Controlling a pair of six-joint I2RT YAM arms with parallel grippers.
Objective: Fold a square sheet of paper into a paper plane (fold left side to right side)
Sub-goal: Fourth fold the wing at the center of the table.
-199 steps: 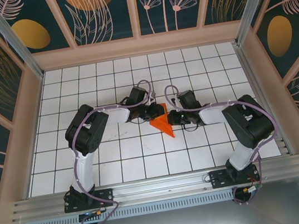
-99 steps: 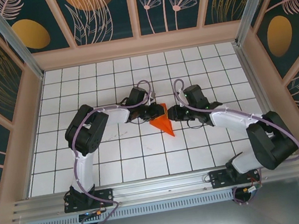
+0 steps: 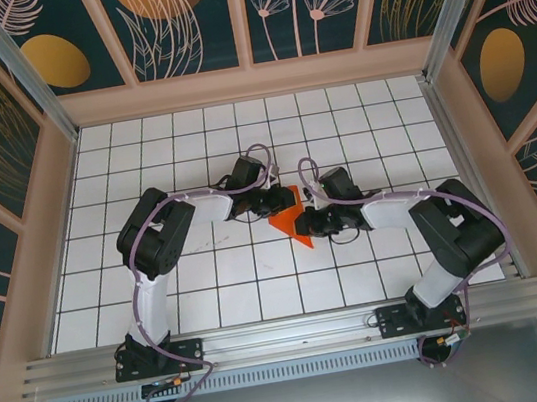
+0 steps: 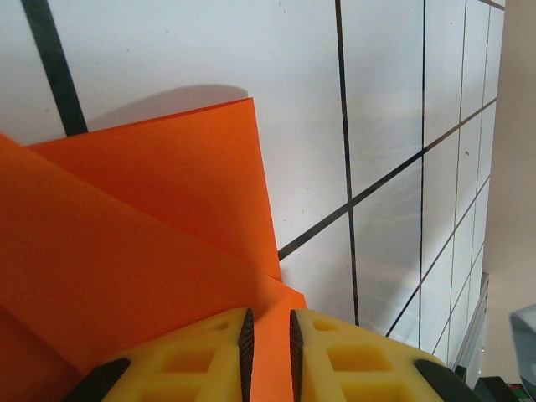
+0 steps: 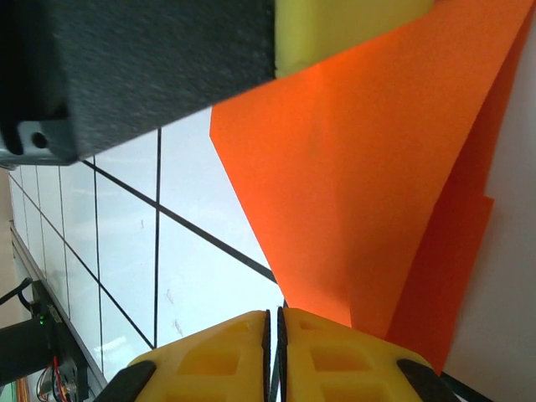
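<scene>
White gridded table [image 3: 210, 280], dark lines, inspected from the left side across.

Left arm: reaches in from the left toward the table's middle. The left gripper [image 3: 275, 201] sits at the upper left edge of the sheet of paper [image 3: 287, 223]. In the left wrist view, the left gripper [image 4: 268, 347] has its yellow fingers [image 4: 201, 352] drawn in narrow, with a strip of orange running between the black pads. It is not pinching the sheet of paper [image 4: 151, 251], whose layers overlap with one straight edge lying across a grid line.

Centre: the sheet is bright orange and folded into a wedge. The broad end is farther from the bases and the point is nearer them. It lies near the table's middle, between the two grippers.

Right arm: reaches in from the right. The right gripper [image 3: 304, 224] is at the sheet's right edge, near the point. In the right wrist view, the right gripper [image 5: 274, 347] has its jaws brought together with only a thin dark line between them and no orange in that line. One finger [image 5: 352, 360] overlaps the lower edge of the sheet of paper [image 5: 377, 167]. Whether it presses on the sheet cannot be told.
</scene>
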